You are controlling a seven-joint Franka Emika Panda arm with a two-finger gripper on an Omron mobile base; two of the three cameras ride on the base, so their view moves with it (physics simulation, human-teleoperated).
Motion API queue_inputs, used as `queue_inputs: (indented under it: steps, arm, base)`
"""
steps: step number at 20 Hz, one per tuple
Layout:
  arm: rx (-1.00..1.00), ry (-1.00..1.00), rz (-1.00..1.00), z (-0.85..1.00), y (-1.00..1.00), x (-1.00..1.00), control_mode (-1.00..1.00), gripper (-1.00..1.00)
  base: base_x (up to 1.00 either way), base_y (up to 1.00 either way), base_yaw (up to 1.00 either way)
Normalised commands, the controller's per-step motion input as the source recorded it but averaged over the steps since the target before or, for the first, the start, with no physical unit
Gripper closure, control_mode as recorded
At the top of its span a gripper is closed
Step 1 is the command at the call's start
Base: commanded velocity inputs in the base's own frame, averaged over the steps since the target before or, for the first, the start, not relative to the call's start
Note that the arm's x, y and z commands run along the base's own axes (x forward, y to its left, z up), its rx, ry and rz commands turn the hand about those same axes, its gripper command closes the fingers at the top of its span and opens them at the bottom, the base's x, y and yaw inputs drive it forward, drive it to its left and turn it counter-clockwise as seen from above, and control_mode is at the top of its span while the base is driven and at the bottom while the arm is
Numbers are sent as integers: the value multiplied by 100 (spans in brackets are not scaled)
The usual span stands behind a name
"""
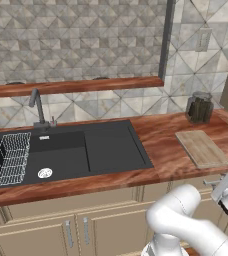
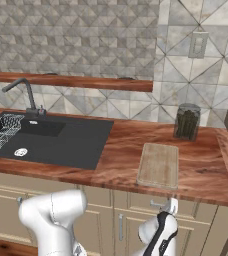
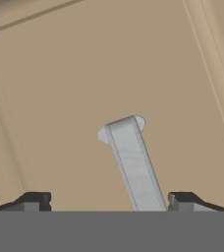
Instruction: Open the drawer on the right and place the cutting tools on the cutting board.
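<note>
Hovering at the bottom of the hand view, the gripper (image 3: 104,201) stood spread, its fingertips (image 3: 34,200) flanking the silver handle (image 3: 132,160) on the drawer (image 3: 60,98).

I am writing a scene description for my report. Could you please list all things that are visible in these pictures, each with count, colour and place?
sink: one, black, set in the counter at left
faucet: one, dark grey, behind the sink
wire basket: one, light wire, in the sink's left basin
countertop: one, reddish wood
shelf: one, reddish wood, on the tiled wall
jar: one, dark, behind the cutting board
cutting board: one, light tan, on the counter at right
drawer: one, beige, below the board, shut
handle: one, silver, on the drawer front
wall outlet: one, pale, above the jar
gripper: one, dark fingertips either side of the handle, jaws wide apart
</note>
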Motion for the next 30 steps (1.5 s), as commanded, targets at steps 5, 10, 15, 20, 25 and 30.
queue_inputs:
  steps: [5,10,15,20,25,30]
  arm:
    - [-3,5,0,-21,3,14,-100,-100]
    - [-1,3,0,-33,5,36,-100,-100]
    - [0,0,0,-30,15,48,-100,-100]
    - [0,1,0,-28,27,50,-100,100]
    - [0,0,0,-16,20,26,-100,100]
    - [0,0,0,-7,1,0,-100,100]
  base:
    - [0,0,0]
    - [0,0,0]
    - [0,0,0]
    - [0,0,0]
    - [0,0,0]
    - [0,0,0]
